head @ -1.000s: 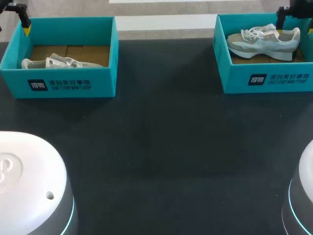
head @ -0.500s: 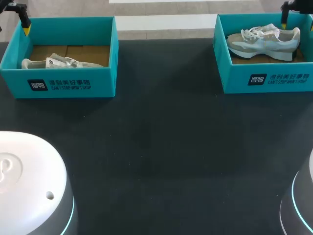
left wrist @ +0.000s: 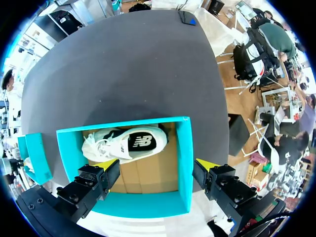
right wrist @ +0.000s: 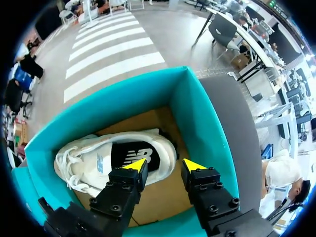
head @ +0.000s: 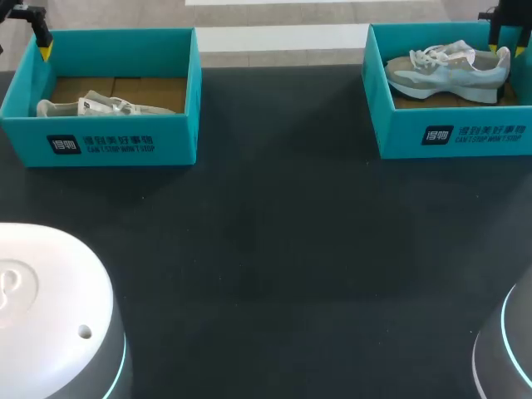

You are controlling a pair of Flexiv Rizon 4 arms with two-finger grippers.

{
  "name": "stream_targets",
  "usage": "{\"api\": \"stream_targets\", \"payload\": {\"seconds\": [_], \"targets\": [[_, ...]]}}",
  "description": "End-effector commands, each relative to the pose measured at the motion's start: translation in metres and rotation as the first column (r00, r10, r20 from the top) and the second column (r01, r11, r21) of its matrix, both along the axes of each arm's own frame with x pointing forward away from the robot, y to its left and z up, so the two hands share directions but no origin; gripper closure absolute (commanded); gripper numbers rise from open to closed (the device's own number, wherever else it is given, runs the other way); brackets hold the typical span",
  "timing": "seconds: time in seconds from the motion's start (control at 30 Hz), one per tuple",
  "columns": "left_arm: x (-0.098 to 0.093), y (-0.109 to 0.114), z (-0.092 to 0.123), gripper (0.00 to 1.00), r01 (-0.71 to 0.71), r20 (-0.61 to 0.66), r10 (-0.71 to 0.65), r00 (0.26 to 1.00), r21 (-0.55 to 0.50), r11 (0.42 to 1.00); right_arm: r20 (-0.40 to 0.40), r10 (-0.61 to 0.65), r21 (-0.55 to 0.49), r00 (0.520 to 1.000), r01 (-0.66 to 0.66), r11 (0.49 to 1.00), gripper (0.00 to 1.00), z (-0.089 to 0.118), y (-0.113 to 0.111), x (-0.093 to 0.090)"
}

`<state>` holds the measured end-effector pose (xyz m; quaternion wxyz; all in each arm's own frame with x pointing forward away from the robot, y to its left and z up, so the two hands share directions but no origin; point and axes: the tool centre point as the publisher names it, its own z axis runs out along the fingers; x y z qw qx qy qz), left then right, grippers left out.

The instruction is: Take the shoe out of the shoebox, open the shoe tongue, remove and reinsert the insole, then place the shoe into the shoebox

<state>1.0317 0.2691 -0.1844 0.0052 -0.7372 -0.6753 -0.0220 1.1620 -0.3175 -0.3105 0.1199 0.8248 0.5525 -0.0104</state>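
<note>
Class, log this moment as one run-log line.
stage: shoe not yet out | left gripper: open, above left teal cardboard shoebox | right gripper: partly open, over white-grey sneaker heel in right teal cardboard shoebox

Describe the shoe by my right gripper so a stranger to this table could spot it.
On the dark table stand two teal shoeboxes; look in the right shoebox, at the far right. Its grey-and-white shoe shows in full side profile, heel nearest the right gripper, whereas the other shoe, in the left shoebox, is half hidden behind its near wall.
</note>
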Motion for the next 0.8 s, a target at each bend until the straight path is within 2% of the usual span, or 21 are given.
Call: {"api": "stream_targets", "payload": {"seconds": [0.03, 0.4, 0.63, 0.67, 0.7, 0.73, 0.77, 0.8], "targets": [[0.000, 0.000, 0.000, 0.00, 0.000, 0.000, 0.000, 1.000, 0.001, 1.000, -0.024, -0.002, 0.010, 1.000, 0.002, 1.000, 0.58, -0.012, -0.007, 0.008], [0.000, 0.000, 0.000, 0.00, 0.000, 0.000, 0.000, 1.000, 0.001, 1.000, -0.075, 0.022, -0.001, 0.997, -0.022, 1.000, 0.60, -0.042, -0.010, 0.012], [0.000, 0.000, 0.000, 0.00, 0.000, 0.000, 0.000, 1.000, 0.001, 1.000, -0.106, 0.034, -0.008, 0.994, -0.035, 0.999, 0.62, -0.052, -0.012, 0.014], [0.000, 0.000, 0.000, 0.00, 0.000, 0.000, 0.000, 1.000, 0.001, 1.000, -0.110, 0.035, -0.015, 0.993, -0.037, 0.999, 0.64, -0.052, -0.013, 0.013], [0.000, 0.000, 0.000, 0.00, 0.000, 0.000, 0.000, 1.000, 0.001, 1.000, -0.110, 0.034, -0.016, 0.993, -0.036, 0.999, 0.71, -0.051, -0.014, 0.013], [0.000, 0.000, 0.000, 0.00, 0.000, 0.000, 0.000, 1.000, 0.001, 1.000, -0.111, 0.035, -0.022, 0.993, -0.038, 0.999, 0.82, -0.050, -0.015, 0.013], [0.000, 0.000, 0.000, 0.00, 0.000, 0.000, 0.000, 1.000, 0.001, 1.000, -0.114, 0.039, -0.027, 0.993, -0.043, 0.999, 0.99, -0.049, -0.015, 0.013], [0.000, 0.000, 0.000, 0.00, 0.000, 0.000, 0.000, 1.000, 0.001, 1.000, -0.118, 0.044, -0.030, 0.992, -0.048, 0.998, 1.00, -0.049, -0.015, 0.013]]}}
